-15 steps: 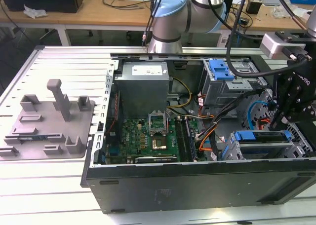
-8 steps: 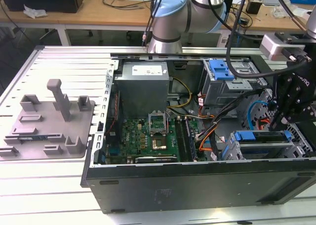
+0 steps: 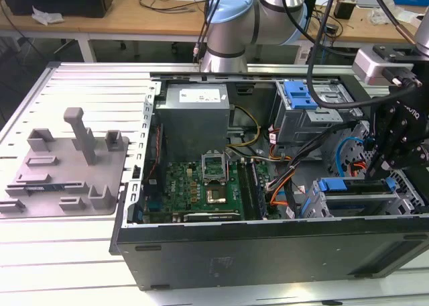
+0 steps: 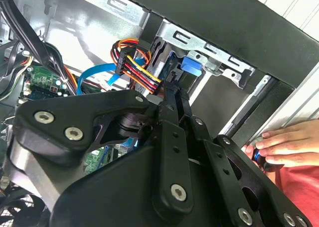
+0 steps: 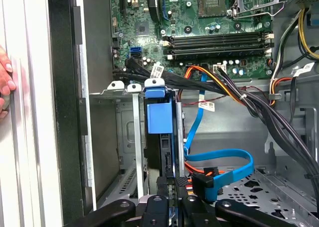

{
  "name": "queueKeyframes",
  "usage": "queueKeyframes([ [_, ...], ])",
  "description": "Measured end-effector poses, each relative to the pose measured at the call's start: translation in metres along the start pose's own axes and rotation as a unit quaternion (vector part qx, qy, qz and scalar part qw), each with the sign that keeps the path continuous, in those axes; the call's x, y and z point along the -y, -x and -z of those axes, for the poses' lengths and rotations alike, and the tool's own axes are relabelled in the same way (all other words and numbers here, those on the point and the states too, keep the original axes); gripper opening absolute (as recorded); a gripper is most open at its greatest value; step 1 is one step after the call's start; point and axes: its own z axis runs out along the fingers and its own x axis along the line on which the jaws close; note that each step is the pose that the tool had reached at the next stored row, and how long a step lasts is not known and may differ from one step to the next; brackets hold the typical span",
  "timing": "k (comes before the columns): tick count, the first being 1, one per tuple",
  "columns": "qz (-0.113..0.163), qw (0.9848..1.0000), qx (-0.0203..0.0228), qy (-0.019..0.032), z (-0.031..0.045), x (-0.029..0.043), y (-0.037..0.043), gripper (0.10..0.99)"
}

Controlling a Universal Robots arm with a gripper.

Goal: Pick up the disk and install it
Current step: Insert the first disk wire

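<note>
The tool (image 5: 174, 187) is seen in the first wrist view close up to the near edge of the disk (image 5: 159, 115), which stands on edge in the grey drive cage (image 5: 124, 137). Whether the tool is apart, together or clamped cannot be told. In the exterior view the cage is found at the lower right of the frame, with the motherboard (image 3: 201, 185) beyond it toward the exterior view's left.

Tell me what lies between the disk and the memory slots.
Black cables cross between the disk and memory slots, in the first wrist view.
</note>
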Motion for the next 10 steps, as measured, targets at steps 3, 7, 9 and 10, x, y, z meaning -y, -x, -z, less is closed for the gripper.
queueKeyframes([
  [3,0.000,1.0000,0.0000,0.0000,-0.0005,0.0001,0.0000,0.169],
  [7,0.000,1.0000,0.0000,0.0000,-0.0023,0.0001,0.0001,0.169],
  [9,0.000,1.0000,0.0000,0.0000,-0.0029,0.0001,0.0001,0.169],
  [10,0.000,1.0000,0.0000,0.0000,-0.0032,0.0001,0.0001,0.169],
])
